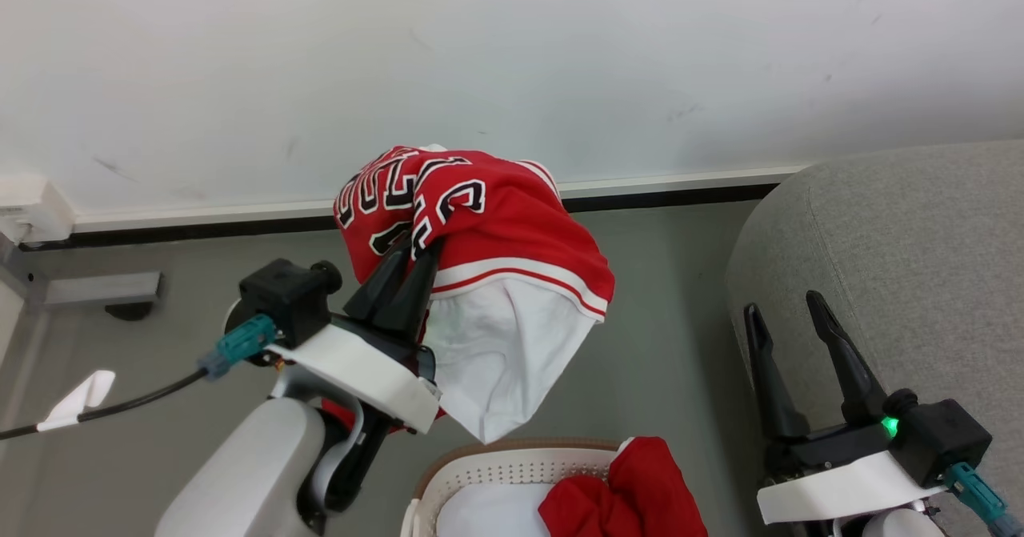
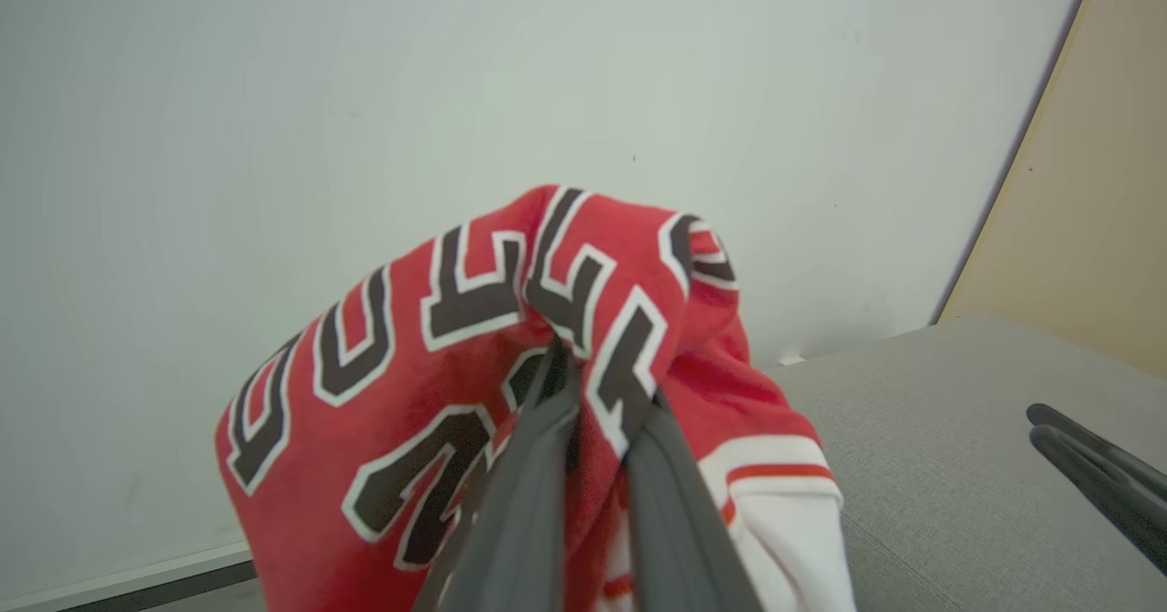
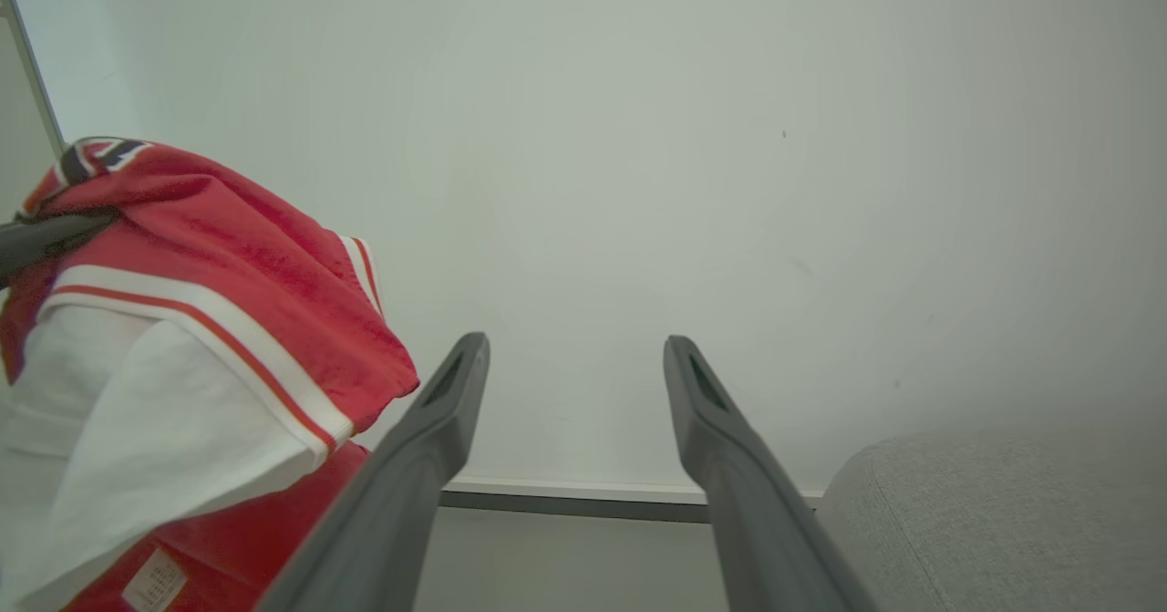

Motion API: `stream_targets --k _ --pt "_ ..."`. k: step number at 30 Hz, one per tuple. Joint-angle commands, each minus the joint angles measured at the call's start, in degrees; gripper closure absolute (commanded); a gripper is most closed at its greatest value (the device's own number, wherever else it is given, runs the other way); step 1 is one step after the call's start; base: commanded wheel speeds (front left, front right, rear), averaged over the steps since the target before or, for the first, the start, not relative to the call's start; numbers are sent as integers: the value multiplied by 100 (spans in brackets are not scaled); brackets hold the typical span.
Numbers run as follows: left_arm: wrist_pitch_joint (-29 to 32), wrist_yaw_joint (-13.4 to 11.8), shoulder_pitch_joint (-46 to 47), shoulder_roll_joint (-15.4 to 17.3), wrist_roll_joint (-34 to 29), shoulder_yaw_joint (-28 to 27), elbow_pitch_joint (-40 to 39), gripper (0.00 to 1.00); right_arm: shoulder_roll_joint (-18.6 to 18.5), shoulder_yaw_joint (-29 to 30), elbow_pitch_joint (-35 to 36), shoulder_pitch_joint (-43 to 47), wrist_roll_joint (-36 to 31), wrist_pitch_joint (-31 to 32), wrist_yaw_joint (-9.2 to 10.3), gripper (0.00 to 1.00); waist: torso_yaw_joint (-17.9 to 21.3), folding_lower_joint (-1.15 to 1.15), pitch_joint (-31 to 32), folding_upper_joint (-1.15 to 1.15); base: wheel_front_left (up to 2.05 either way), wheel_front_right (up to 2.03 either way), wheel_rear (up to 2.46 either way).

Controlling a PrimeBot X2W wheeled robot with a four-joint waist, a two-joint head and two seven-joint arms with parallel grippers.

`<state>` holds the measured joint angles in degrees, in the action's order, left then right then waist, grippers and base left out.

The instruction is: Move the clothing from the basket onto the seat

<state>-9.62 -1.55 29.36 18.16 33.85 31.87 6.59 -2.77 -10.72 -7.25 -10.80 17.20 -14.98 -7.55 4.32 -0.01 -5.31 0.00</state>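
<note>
A red jersey [image 1: 496, 233] with white lining and black-and-white numbers hangs in the air, pinched by my left gripper [image 1: 416, 253], which is shut on its fabric. The same garment drapes over the left fingers [image 2: 538, 430] in the left wrist view and hangs at the left of the right wrist view as the jersey [image 3: 210, 293]. Below it, the white perforated basket [image 1: 496, 465] with a tan rim holds more red clothing [image 1: 640, 489]. My right gripper [image 1: 788, 309] stands open and empty in front of the grey seat [image 1: 904, 241], its fingers [image 3: 428, 448] spread.
A white wall [image 1: 512, 57] with a dark-edged baseboard runs behind. Grey floor lies between basket and wall. A cable with a white tag [image 1: 80, 397] trails at the left. The seat's upholstery [image 2: 939, 466] lies to the right of the held jersey.
</note>
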Motion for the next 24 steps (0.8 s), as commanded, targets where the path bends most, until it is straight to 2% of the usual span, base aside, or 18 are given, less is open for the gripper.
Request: stream_targets --k 1,5,12,19,24 --pt "-35 -1 -37 48 60 -29 -35 100 -7 -47 -3 -48 -21 -19 12 0 5 1 -34 0 0 0 0" --pt "-55 26 10 52 64 -7 13 100 -28 -516 -63 -107 -185 -19 12 0 -14 1 -100 0 0 0 0" --pt "-68 90 109 -43 21 117 132 100 -436 -1441 -433 -382 -434 -20 12 0 -105 1 -168 0 0 0 0" --pt "-40 175 146 -201 -20 327 301 100 -360 -1955 -524 -654 -159 -19 12 0 -254 1 -111 0 0 0 0" --pt "-37 241 152 -331 -78 535 428 100 -344 -2266 -832 -973 -82 54 12 0 -381 1 -38 0 0 0 0"
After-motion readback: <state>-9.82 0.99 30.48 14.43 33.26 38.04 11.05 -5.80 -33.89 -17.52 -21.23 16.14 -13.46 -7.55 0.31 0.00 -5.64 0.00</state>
